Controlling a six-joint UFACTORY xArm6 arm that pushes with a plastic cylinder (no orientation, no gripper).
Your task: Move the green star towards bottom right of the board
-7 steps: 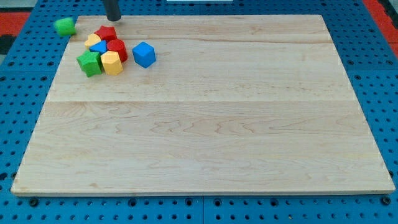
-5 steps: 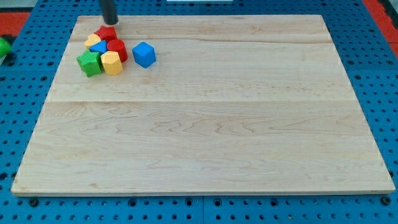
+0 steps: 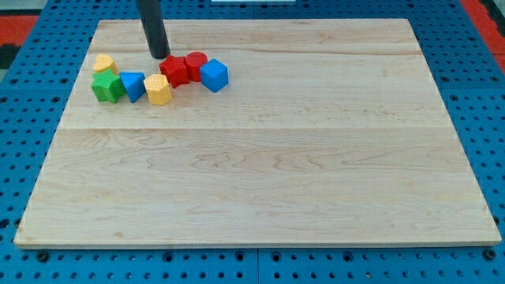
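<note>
The green star [image 3: 105,87] lies near the board's upper left, touching a blue block [image 3: 132,85] on its right and a yellow block [image 3: 104,64] just above it. My tip [image 3: 160,57] stands above and to the right of the star, just left of and above a red star-like block [image 3: 174,69]. A yellow hexagonal block [image 3: 158,90] sits below the tip. A red cylinder [image 3: 196,65] and a blue cube [image 3: 214,75] follow to the right.
The wooden board [image 3: 260,158] rests on a blue perforated table [image 3: 24,158]. All the blocks form a loose row in the board's upper left part.
My tip has moved down and right into the cluster, scattering it. The red blocks and the blue cube have shifted right, the green star slightly left. A second green block left the view.
</note>
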